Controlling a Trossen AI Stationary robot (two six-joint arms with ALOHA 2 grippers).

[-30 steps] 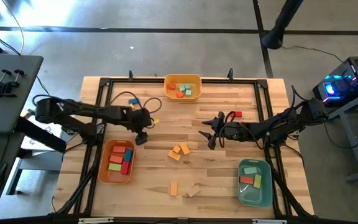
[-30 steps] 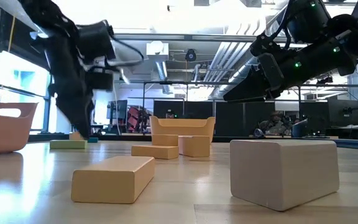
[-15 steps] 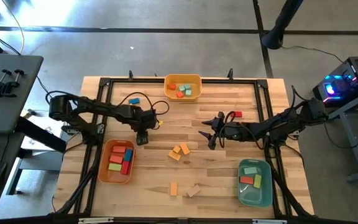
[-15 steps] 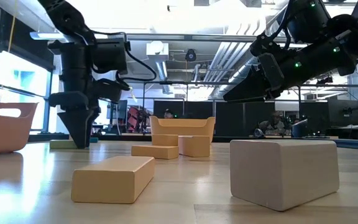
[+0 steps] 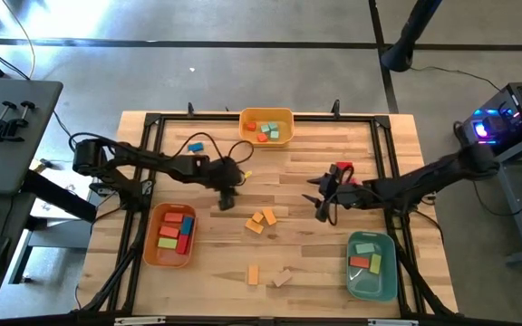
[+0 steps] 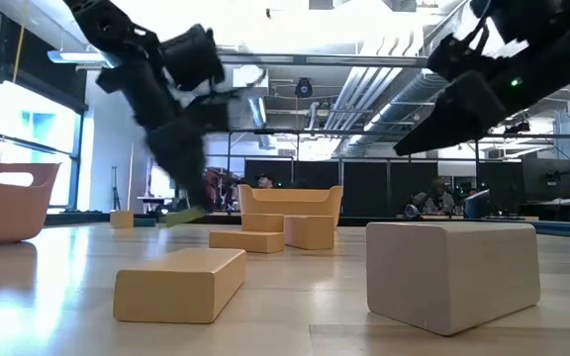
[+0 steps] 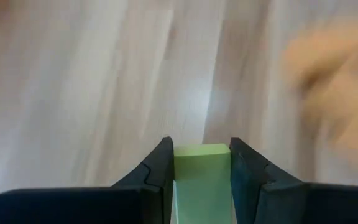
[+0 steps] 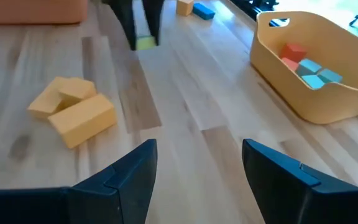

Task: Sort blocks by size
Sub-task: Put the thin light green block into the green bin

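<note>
The left gripper, left of centre in the high view, has its two dark fingers pressed on either side of a light green block, which sits squarely between them and pokes out past their tips above the wooden table. In the low view the block hangs clear of the tabletop. The right gripper hovers right of centre with its fingers spread apart and nothing between them. Three orange blocks lie touching at mid-frame, between the grippers.

Grey concrete floor, seemingly industrial ceiling ducts.
</note>
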